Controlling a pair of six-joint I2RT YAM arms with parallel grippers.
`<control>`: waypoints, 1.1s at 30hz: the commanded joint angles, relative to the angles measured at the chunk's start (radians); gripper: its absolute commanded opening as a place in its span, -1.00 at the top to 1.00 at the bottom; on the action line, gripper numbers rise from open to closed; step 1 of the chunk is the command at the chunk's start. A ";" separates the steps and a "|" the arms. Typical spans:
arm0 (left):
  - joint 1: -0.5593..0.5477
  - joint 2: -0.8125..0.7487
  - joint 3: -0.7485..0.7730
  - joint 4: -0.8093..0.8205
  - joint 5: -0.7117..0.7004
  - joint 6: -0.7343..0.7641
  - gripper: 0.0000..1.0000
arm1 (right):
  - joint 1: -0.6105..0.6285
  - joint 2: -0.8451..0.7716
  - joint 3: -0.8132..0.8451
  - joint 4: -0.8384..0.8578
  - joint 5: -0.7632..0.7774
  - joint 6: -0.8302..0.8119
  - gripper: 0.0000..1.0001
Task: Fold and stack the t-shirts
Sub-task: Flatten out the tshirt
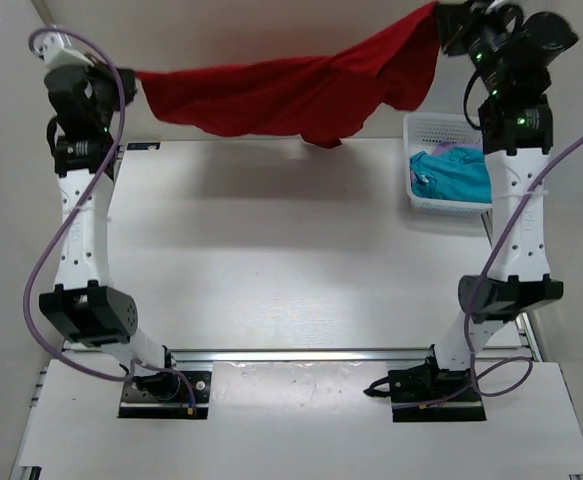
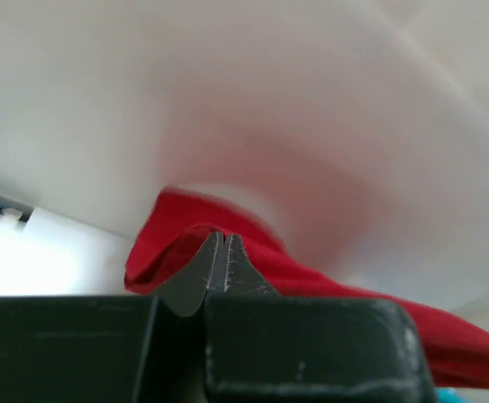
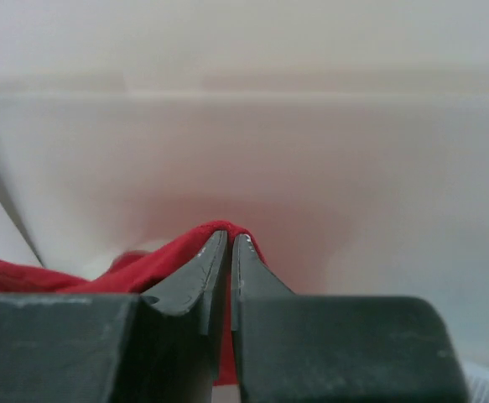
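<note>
— Found the red t-shirt (image 1: 291, 95) where?

— Strung in the air between the left tool (image 2: 219, 243) and the right tool (image 3: 230, 243), sagging below both, well clear of the worktop (image 1: 291, 270).

— Clamped, or merely draped over the tips?

— Clamped. Saw both pairs of jaws pressed together on a pinch of red cloth, with a small fold bulging just past the tips of each tool.

— Judged the handling how?

— Soft, light and limp all through. Hung slack midway between the tools, bunched and twisted nearer the right one, with a loose lobe dangling lowest there. Expected no stiffness to lean on, and likely some slip if pinched through one thin layer only.

— Picked which places for a hold, then?

— Two outer corners or shoulder points, one per tool, kept well apart, so as to draw the cloth flat before laying it down. Could not tell the gripped edge at either tool through all that bunching, so probably worth a regrasp along a seam or hem.

— Noticed anything else of the job?

— Spotted a teal t-shirt (image 1: 451, 175) crumpled inside the white mesh basket (image 1: 426, 125), down below the right tool, beside its arm.
</note>
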 commanded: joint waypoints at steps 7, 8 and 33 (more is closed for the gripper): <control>-0.012 -0.399 -0.728 0.116 -0.094 0.081 1.00 | 0.057 -0.408 -1.021 0.051 0.140 -0.055 1.00; -0.008 -0.448 -0.815 0.114 -0.097 0.086 1.00 | 0.075 -0.446 -1.090 0.032 0.167 -0.063 1.00; 0.100 -0.840 -1.511 -0.002 0.130 0.061 1.00 | 0.080 -0.947 -1.680 -0.460 0.038 0.095 1.00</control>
